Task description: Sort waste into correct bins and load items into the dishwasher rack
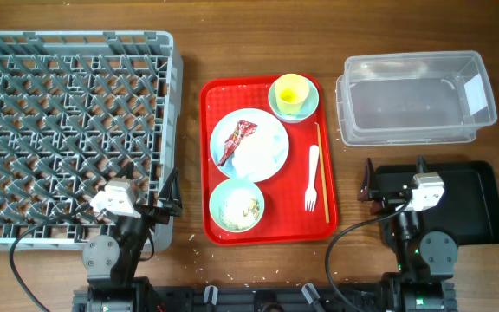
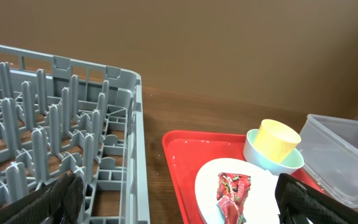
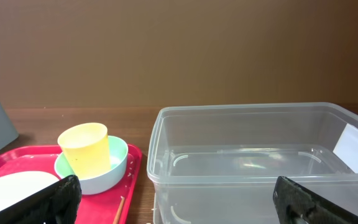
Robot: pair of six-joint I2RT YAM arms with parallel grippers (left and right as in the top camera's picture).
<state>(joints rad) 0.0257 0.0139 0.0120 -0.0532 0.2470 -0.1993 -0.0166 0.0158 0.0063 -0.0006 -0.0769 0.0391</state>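
Waste on flat red serving tray: crinkled red-maroon snack wrapper and crumpled white paper napkin on round light-blue plate, pale rice-like scraps in nearer pale green-blue bowl. Large grey plastic dishwasher rack at left; clear plastic tub and shallow black tray at right. Left gripper over rack's right edge, right gripper over black tray's left edge; the 2 spread wide, empty.

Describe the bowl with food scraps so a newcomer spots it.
Find the flat red serving tray. At its edge nearest the robot, beside the round light-blue plate, sits a pale green-blue bowl. It holds rice-like scraps; the other bowl holds a small yellow cup.
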